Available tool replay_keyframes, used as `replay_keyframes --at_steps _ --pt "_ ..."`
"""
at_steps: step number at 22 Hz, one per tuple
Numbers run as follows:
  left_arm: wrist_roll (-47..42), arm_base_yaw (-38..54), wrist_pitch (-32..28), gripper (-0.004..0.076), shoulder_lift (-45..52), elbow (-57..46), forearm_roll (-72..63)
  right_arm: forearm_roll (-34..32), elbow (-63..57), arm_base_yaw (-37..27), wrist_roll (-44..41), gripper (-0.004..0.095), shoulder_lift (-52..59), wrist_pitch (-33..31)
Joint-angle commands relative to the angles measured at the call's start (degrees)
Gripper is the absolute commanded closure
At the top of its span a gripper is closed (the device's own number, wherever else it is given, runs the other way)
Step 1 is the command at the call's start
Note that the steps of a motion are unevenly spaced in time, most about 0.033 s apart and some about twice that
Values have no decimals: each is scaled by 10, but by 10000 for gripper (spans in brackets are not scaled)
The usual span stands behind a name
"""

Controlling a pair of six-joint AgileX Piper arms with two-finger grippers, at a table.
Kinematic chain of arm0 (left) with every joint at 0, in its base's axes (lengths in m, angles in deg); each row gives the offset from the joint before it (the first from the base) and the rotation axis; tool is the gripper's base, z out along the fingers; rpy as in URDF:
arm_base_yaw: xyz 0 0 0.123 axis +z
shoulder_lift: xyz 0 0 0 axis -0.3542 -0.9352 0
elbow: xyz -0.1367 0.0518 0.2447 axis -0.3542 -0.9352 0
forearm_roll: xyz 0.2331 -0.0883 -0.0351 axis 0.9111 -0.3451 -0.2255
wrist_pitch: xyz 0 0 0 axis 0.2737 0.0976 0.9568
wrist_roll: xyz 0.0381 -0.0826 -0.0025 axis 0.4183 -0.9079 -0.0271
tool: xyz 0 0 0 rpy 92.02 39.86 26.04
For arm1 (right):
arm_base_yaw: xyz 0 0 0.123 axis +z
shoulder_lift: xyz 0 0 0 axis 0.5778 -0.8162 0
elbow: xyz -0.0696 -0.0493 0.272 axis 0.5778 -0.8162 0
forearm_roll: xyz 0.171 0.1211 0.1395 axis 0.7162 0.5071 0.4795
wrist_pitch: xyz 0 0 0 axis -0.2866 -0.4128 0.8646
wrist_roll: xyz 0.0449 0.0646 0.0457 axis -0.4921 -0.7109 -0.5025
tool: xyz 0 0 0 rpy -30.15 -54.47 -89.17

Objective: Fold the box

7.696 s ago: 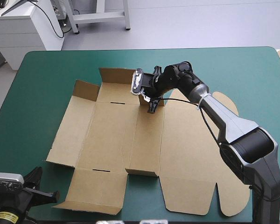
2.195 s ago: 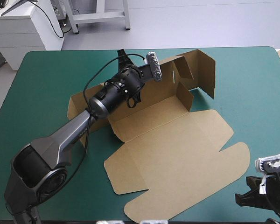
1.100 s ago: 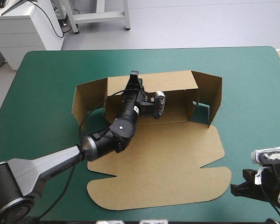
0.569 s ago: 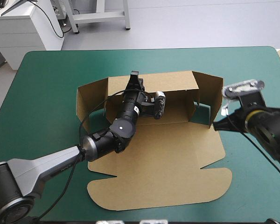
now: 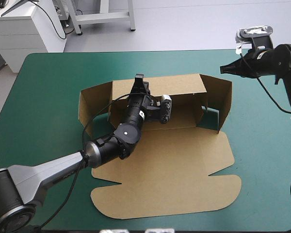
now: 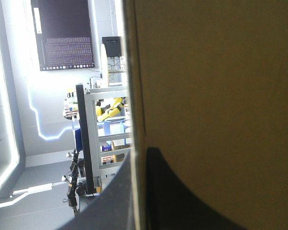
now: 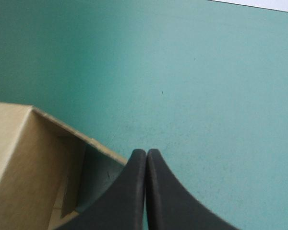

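Brown cardboard box (image 5: 174,165): left hand (image 5: 139,78) pinched its rear wall to hold it upright; right hand (image 5: 224,70), closed and empty, hovered near the far right corner.

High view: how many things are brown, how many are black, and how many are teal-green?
Brown: 1, the box
Black: 2, the left gripper and the right gripper
Teal-green: 1, the cover
Total: 4

Upright box walls (image 5: 179,85) bar middle; teal-green cover (image 5: 266,145) rightward free.
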State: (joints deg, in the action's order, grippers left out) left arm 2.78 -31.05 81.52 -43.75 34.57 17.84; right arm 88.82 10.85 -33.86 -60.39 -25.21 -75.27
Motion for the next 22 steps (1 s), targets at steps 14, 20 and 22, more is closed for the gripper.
replay_keyframes --at_steps 14,20,22 --pt "-10 -3 12 731 29 14 52 120 -29 -23 82 929 -95 -53" --pt "-10 -3 12 731 29 14 52 178 -141 -33 133 929 -26 30" --pt "-10 -3 12 731 29 14 52 178 -140 -47 137 929 -20 35"
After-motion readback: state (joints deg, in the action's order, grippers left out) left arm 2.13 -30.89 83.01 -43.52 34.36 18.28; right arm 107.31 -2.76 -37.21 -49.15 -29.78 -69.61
